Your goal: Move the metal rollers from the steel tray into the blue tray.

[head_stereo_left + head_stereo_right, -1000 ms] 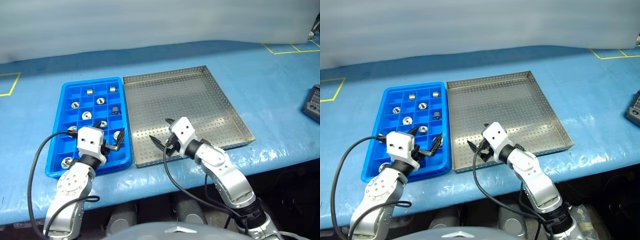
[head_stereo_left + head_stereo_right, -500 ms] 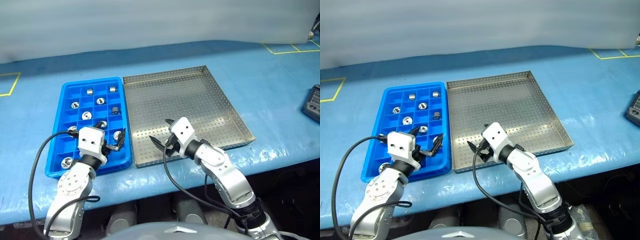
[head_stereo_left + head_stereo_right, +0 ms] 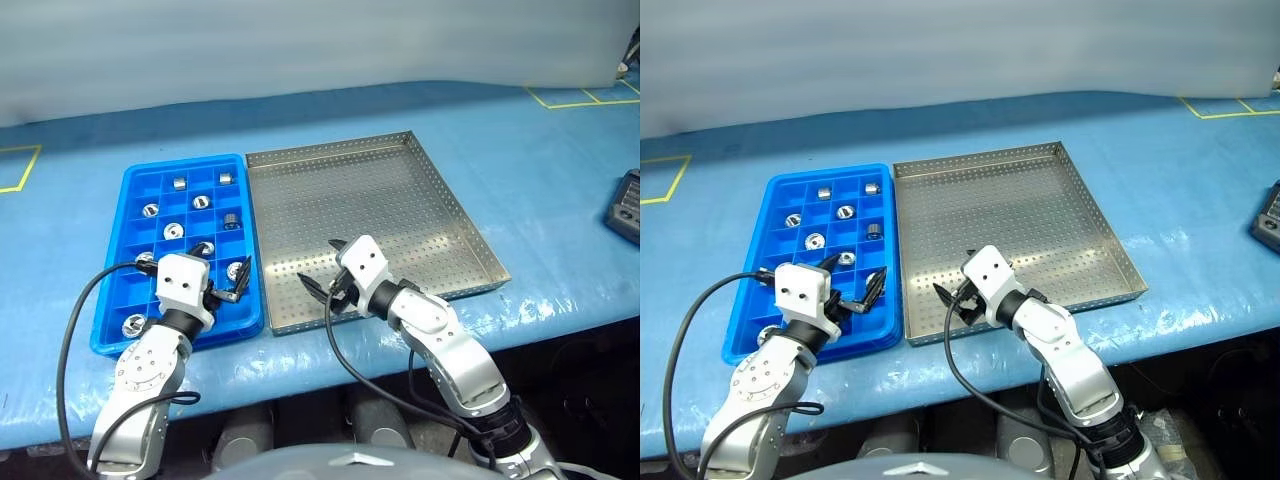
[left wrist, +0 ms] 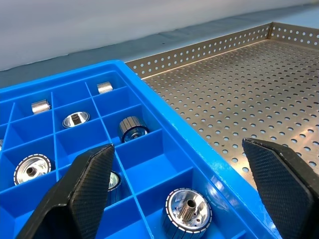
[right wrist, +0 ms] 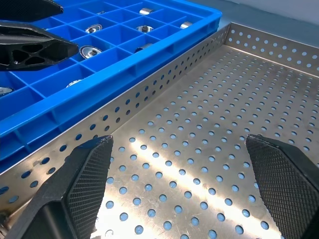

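The left claw [image 3: 222, 283] hangs spread wide and empty over the near compartments of the blue tray [image 3: 112, 310]. The right claw [image 3: 322, 272] is equally wide and empty above the near left part of the steel tray [image 3: 440, 190]. Both seem parked, since nothing is left to pick: the perforated floor looks bare. The metal rollers [image 3: 173, 231] sit one to a compartment in the blue tray, which lies against the steel tray's left rim on the blue tabletop [image 3: 520, 150], keeping transfers short. The task looks finished.
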Tool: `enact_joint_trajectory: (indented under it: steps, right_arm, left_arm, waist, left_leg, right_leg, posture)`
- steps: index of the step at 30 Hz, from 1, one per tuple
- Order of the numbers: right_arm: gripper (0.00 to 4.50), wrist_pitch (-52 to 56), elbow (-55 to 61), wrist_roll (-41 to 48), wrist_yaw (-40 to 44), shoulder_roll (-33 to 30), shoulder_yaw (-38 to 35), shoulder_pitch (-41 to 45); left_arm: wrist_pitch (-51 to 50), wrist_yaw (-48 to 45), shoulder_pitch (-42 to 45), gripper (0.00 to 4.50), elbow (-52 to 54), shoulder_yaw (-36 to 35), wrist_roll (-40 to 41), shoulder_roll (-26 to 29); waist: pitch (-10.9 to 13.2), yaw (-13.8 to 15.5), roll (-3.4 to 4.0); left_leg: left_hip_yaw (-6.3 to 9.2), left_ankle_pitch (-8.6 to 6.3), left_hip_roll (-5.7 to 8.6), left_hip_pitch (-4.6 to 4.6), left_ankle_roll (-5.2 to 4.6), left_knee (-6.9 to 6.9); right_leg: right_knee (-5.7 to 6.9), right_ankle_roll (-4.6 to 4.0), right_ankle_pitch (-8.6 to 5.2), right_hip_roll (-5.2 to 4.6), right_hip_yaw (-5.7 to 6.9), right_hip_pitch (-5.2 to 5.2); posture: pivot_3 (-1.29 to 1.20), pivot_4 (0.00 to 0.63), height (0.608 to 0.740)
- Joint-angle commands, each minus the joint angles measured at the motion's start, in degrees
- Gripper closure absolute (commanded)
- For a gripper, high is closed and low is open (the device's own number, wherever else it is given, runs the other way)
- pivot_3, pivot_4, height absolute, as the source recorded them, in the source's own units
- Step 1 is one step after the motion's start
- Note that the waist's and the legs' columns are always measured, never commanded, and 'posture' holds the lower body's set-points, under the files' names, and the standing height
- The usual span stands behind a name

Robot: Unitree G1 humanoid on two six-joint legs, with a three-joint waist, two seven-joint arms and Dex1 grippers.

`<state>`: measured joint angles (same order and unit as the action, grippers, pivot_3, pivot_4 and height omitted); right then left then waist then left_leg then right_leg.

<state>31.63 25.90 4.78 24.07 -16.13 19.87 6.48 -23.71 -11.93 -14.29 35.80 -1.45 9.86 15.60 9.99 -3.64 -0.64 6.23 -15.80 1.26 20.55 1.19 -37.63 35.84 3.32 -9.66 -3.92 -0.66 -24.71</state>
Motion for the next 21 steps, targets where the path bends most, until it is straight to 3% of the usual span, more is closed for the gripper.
enact_joint_trajectory:
  steps: [1, 21]
  right_arm:
    - [0.02, -0.63, 2.55, 0.18, 0.38, 0.23, 0.16, 0.66]
    - [0.02, -0.58, 2.55, 0.21, 0.36, 0.5, 0.4, 0.57]
  left_arm:
    - [0.53, -0.1, 0.38, 0.0, 1.41, -0.11, -0.05, -0.19]
    - [0.46, 0.01, 0.23, 0.0, 1.58, -0.09, -0.18, -0.45]
  waist:
    - [0.0, 0.0, 0.0]
    - [0.0, 0.01, 0.0]
  left_leg:
    - [0.0, 0.0, 0.0, 0.0, 0.0, 0.0]
    - [0.0, 0.0, 0.0, 0.0, 0.0, 0.0]
  right_leg:
    - [0.0, 0.0, 0.0, 0.0, 0.0, 0.0]
    - [0.0, 0.0, 0.0, 0.0, 0.0, 0.0]
  posture:
    - [-0.06, 0.15, 0.74]
    - [-0.06, 0.15, 0.74]
